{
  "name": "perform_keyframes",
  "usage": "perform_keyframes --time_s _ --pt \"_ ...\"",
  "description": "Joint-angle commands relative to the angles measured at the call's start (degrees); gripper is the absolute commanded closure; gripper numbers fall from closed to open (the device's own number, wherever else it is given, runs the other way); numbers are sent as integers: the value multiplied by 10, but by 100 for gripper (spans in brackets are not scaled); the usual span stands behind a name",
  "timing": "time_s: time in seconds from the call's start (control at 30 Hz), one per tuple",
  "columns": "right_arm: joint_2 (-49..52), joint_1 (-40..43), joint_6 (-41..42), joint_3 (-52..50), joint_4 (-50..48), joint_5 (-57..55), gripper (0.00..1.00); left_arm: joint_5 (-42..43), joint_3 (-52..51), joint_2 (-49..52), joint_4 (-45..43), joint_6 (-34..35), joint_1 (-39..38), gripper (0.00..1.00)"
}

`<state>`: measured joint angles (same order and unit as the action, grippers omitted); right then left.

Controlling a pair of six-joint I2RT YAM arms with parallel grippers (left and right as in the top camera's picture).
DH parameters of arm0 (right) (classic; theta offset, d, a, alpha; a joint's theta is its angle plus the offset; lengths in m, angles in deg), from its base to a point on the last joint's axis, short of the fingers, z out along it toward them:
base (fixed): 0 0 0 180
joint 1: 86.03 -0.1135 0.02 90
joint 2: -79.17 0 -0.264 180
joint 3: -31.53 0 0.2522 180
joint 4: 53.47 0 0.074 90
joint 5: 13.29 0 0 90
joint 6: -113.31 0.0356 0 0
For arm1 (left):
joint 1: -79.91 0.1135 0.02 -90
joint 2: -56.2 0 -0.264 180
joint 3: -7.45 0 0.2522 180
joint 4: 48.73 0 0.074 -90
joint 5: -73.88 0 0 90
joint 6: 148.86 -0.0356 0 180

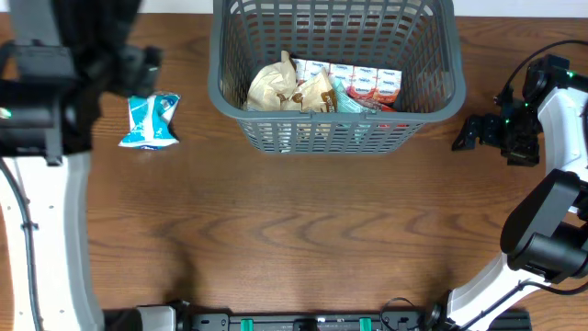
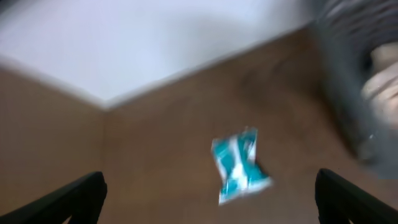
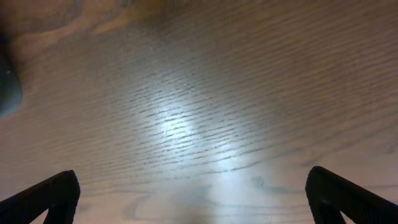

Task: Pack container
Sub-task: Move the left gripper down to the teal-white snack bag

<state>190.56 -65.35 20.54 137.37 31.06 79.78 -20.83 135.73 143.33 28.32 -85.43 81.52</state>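
At twelve o'clock on the table [image 1: 294, 239] the container [image 1: 331, 136] holds several snack packets [image 1: 349, 83], one teal packet [image 1: 150, 120] lies outside at its nine o'clock, unpacked, and my left gripper [image 2: 211, 199] and right gripper [image 3: 193, 193] both gape wide, empty.

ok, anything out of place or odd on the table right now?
One teal packet lies loose on the table, outside the container on the left arm's side, while the other snack packets sit inside it. Nothing looks spilled or damaged.
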Motion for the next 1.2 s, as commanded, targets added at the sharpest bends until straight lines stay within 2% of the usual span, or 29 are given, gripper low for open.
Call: perform_keyframes --time_s 0.0,0.17,0.4,1.17 --pt "3 -4 -7 -2 -3 4 1 20 1 29 36 62 55 1" --pt "3 -4 -7 -2 -7 4 1 72 1 75 77 52 104 1" --pt "3 -4 -7 -2 -6 4 1 73 -1 162 83 55 113 1" --pt "3 -5 -3 -2 4 4 1 84 -1 400 -39 72 107 2"
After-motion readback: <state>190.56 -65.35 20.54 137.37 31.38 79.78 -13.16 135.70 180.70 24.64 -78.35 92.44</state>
